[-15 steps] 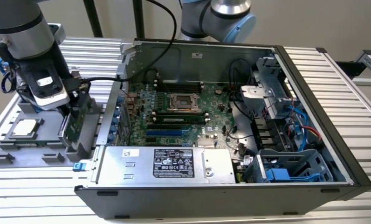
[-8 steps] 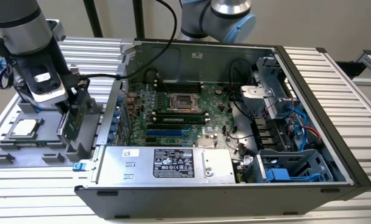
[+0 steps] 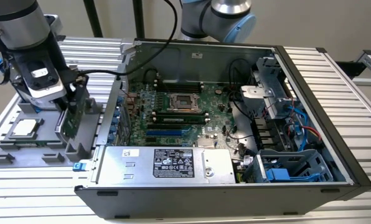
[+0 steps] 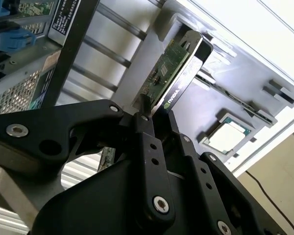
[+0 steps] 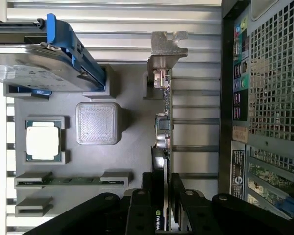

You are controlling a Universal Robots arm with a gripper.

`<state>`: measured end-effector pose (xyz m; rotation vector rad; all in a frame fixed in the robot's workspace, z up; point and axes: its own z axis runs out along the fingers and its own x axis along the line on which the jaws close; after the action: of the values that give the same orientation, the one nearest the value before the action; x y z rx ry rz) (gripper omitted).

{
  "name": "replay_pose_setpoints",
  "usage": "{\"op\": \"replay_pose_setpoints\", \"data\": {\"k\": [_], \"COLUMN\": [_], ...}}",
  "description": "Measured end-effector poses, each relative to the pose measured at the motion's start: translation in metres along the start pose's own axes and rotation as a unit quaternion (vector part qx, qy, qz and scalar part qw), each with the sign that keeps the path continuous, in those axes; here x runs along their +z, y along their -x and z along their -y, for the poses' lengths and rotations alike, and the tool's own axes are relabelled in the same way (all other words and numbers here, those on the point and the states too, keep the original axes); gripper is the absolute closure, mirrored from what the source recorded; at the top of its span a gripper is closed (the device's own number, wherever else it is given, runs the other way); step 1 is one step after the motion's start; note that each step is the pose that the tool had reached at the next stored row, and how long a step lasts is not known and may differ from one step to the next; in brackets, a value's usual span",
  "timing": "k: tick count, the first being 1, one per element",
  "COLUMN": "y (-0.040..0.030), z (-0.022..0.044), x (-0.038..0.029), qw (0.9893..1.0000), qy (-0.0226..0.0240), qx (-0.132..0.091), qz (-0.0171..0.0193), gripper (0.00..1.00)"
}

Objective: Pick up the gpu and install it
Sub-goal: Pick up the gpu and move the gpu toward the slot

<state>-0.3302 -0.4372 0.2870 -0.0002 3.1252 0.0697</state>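
Note:
The gpu [image 3: 66,122] stands on edge in a slot of the grey holder tray [image 3: 24,156], at the exterior view's left, beside the open computer case [image 3: 235,116]. The first wrist view shows its green board [image 4: 174,68] edge-on, and its silver end bracket [image 5: 169,46] sits at the far end. My gripper [image 3: 70,100] comes down on the card from above. Its black fingers [image 5: 154,196] press on both faces of the gpu [image 5: 165,112], so the gripper [image 5: 167,178] is shut on it. The card still rests in the tray.
The tray also holds a processor chip [image 5: 43,140], a silver hard drive with blue tabs [image 5: 34,68] and a memory stick [image 5: 71,180]. Inside the case lie the motherboard with its blue slot [image 3: 167,133], a power supply [image 3: 173,163] and drive cages with cables [image 3: 285,121].

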Motion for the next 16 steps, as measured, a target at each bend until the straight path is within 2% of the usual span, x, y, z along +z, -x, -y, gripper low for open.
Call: {"op": "replay_pose_setpoints", "data": {"k": [16], "y": [0.0002], "z": [-0.0007], "x": [-0.0150], "qw": [1.0000], "qy": [0.0000], "qx": [0.000], "qz": [0.0000], "gripper": [1.00]}}
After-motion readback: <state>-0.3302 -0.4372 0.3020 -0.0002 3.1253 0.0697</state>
